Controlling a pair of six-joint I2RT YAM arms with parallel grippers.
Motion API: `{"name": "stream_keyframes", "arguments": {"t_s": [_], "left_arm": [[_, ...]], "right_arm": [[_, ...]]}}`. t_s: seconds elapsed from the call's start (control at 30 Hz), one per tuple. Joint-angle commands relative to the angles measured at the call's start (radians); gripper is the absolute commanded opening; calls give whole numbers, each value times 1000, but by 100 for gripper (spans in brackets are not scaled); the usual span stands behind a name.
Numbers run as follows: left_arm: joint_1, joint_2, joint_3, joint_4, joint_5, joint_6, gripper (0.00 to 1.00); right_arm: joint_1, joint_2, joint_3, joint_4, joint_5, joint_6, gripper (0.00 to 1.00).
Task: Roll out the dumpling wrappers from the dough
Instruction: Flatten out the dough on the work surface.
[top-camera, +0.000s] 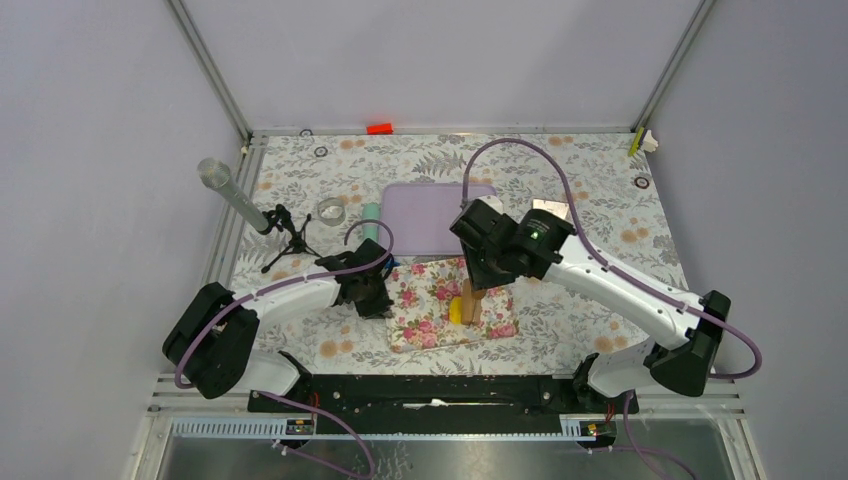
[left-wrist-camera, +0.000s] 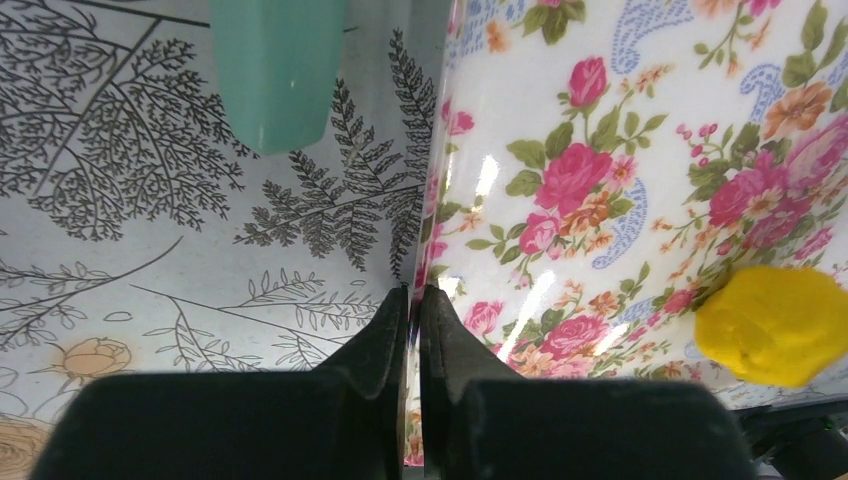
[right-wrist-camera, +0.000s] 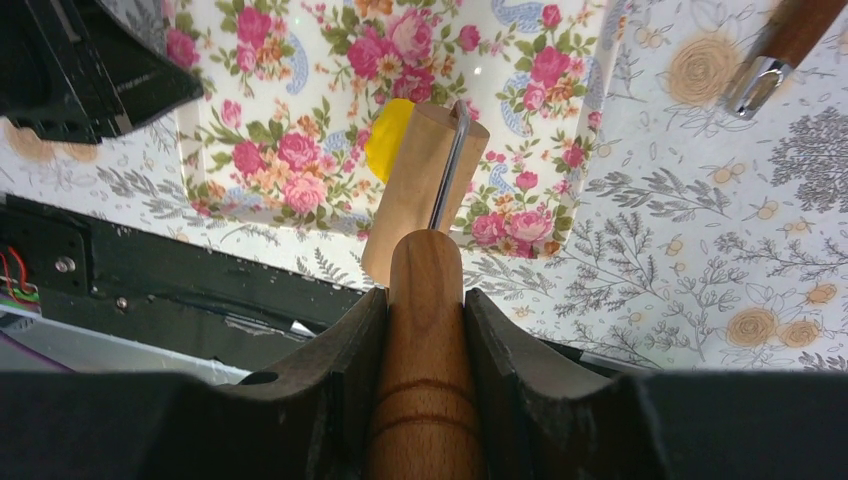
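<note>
The yellow dough (top-camera: 456, 311) is a small lump on a floral mat (top-camera: 425, 305). My right gripper (top-camera: 480, 278) is shut on the handle of a wooden rolling pin (right-wrist-camera: 425, 180), whose barrel rests against the dough (right-wrist-camera: 386, 140). My left gripper (left-wrist-camera: 413, 292) is shut on the left edge of the mat (left-wrist-camera: 600, 150), with the dough (left-wrist-camera: 775, 325) off to its right. My left gripper also shows in the top view (top-camera: 375, 297). No thin round wrappers are in view.
A purple board (top-camera: 430, 215) lies behind the mat. A teal tool (top-camera: 371, 218), a tape ring (top-camera: 331, 210) and a clear cylinder on a small tripod (top-camera: 235, 200) stand at the left. Another wooden-handled tool (right-wrist-camera: 785, 40) lies to the right. The black base rail (top-camera: 430, 390) runs along the near edge.
</note>
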Motion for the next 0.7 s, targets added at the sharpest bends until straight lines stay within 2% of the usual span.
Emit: {"name": "stream_keyframes", "arguments": {"t_s": [0.0,0.27,0.47,0.67], "left_arm": [[-3,-6,15,26,-29,-90,0],[-6,10,35,-11,94,69,0],[-6,-33,7,-55,105,131,0],[-6,-15,8,-55,94,163,0]], "right_arm": [[-22,-52,12,47,52,16,0],[-22,-50,-26,94,49,51,0],[-24,-51,-36,91,58,51,0],[-24,-41,-57,83,-1,43,0]]}}
